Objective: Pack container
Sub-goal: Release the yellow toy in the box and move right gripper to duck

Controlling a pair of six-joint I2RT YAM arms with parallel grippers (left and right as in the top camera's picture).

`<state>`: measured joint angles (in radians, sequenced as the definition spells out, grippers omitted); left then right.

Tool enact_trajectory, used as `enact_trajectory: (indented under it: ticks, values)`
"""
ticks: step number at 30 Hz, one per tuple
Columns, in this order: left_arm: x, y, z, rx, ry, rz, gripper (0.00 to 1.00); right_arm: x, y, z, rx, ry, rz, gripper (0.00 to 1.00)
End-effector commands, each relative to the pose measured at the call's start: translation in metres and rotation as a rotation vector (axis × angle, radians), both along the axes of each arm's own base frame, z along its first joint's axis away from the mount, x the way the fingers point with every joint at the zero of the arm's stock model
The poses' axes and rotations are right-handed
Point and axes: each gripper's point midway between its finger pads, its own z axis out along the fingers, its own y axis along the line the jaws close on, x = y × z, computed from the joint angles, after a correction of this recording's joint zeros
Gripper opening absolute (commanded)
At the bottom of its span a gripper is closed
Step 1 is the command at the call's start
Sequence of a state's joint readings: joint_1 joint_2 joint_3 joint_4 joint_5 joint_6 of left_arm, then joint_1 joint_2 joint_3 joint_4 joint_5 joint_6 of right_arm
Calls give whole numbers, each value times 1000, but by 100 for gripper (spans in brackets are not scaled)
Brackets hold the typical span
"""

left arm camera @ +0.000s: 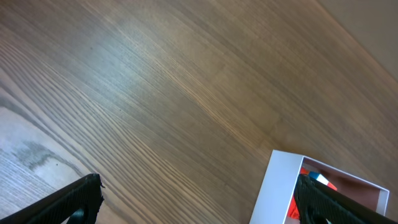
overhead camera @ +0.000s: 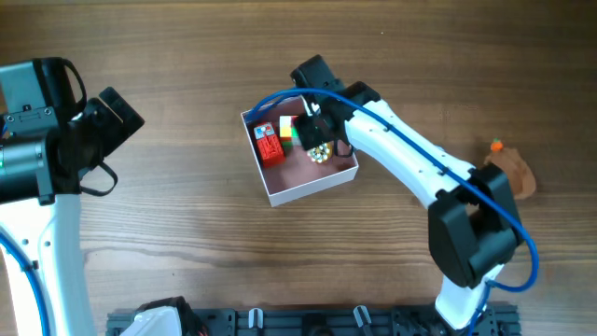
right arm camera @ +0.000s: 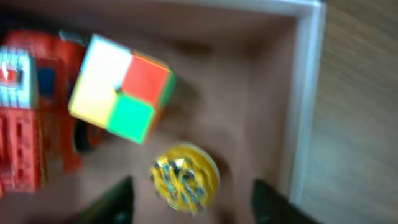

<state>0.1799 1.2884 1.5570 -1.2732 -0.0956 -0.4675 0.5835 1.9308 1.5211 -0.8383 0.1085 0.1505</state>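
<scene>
Wood table bears the container at its middle, our right gripper spread astride the ball inside, left gripper gaping at left; we risk dragging the ball out as we rise.

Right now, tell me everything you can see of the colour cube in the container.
The cube is a small two-by-two puzzle cube, glossy plastic by its look; its visible face shows white, red, yellow and green squares. It sits tilted inside the container, up against the red toy, though real contact is unclear. The yellow round piece lies apart from it, and the right hand is clear of it.
</scene>
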Motion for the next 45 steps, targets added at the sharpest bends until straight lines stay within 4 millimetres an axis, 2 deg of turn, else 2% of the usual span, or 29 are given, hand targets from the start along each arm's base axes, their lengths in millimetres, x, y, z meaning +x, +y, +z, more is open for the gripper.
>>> enact_trajectory:
  ticks: [1,2,3,6,9,11,13,16,19,23,30,33,36,38,40,42,45]
  values:
    - [0,0,7,5,-22,-16,100,-13,-20,50,15,-34,-52,29]
    - [0,0,7,4,-23,-16,100,-22,-25,51,2,-7,-50,22]
    - [0,0,7,5,-23,-16,100,-30,-27,50,-6,22,-45,19]
    - [-1,0,7,4,-20,-16,100,-53,-35,42,-36,123,-37,18]
    - [-1,0,7,3,-18,-16,100,-54,-34,39,-30,131,-33,18]
    - [-2,0,6,3,-17,-16,100,-55,-28,38,0,143,-25,11]
    - [-2,0,6,3,-17,-16,100,-58,-21,35,25,167,-14,9]
    - [-2,0,6,3,-16,-16,100,-60,-21,21,9,196,-13,9]
    - [-3,-1,5,2,-9,-16,100,-66,-25,-2,-28,253,-18,8]
    - [-4,-1,5,1,-6,-16,100,-75,-30,-19,-67,317,-38,4]
    - [-4,-1,5,1,-6,-16,100,-103,-48,-19,-143,435,-64,4]
    - [-4,-1,5,1,-6,-16,100,-111,-46,-18,-127,478,-53,4]
    - [-4,-1,5,1,-6,-16,100,-109,-44,-19,-115,470,-53,4]
    - [-4,-1,5,1,-6,-16,100,-99,-37,-20,-88,430,-49,4]
    - [-3,-1,5,1,-7,-16,100,-83,-27,-12,-42,360,-41,4]
    - [-3,-1,5,2,-9,-16,100,-69,-20,8,-3,293,-38,4]
    - [-3,0,6,2,-10,-16,100,-44,-22,72,67,139,-59,8]
